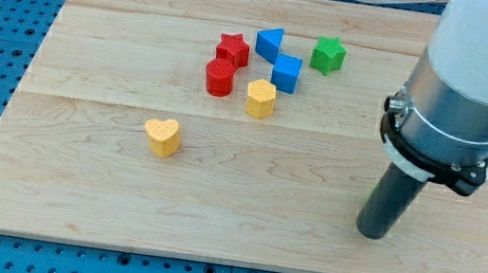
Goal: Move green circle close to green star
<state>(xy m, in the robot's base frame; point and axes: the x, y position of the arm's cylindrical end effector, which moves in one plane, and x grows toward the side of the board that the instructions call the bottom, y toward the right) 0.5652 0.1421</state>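
Note:
The green star (328, 55) lies near the view's top, right of centre on the wooden board (75, 180). Only a thin sliver of the green circle shows, just left of the gripper's dark shaft; the arm's large grey body (467, 82) hides part of the board at the view's right. My tip (373, 235) rests on the board at the lower right, well below the green star and right up against the green circle.
Left of the green star lie a blue triangle (270, 43), a red star (232, 49), a blue cube (285, 72), a red circle (220, 78) and a yellow pentagon-like block (261, 99). A yellow heart (163, 137) lies alone at the left of centre.

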